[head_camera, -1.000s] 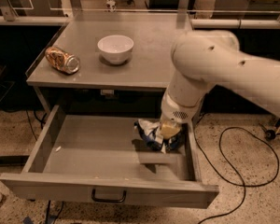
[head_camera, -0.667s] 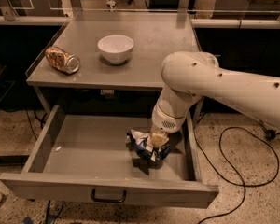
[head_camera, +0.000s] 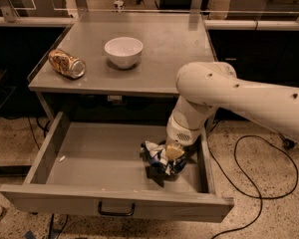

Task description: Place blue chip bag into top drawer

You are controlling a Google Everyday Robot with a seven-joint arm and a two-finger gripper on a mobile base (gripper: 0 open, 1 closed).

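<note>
The top drawer (head_camera: 114,205) is pulled wide open below the grey table, its black handle at the centre of the front panel. The blue chip bag (head_camera: 155,157), crinkled dark blue with white patches, is inside the drawer at its right side, low over the floor or on it. My gripper (head_camera: 172,156) reaches down into the drawer from the white arm and is on top of the bag near its middle, gripping it. The bag and the wrist hide the fingertips.
A white bowl (head_camera: 123,51) stands on the table top (head_camera: 159,63). An orange patterned can (head_camera: 66,63) lies on its side at the table's left. A black cable (head_camera: 261,183) loops on the speckled floor to the right of the drawer.
The arm has lowered, carrying the bag deeper inside the drawer at its right side.
</note>
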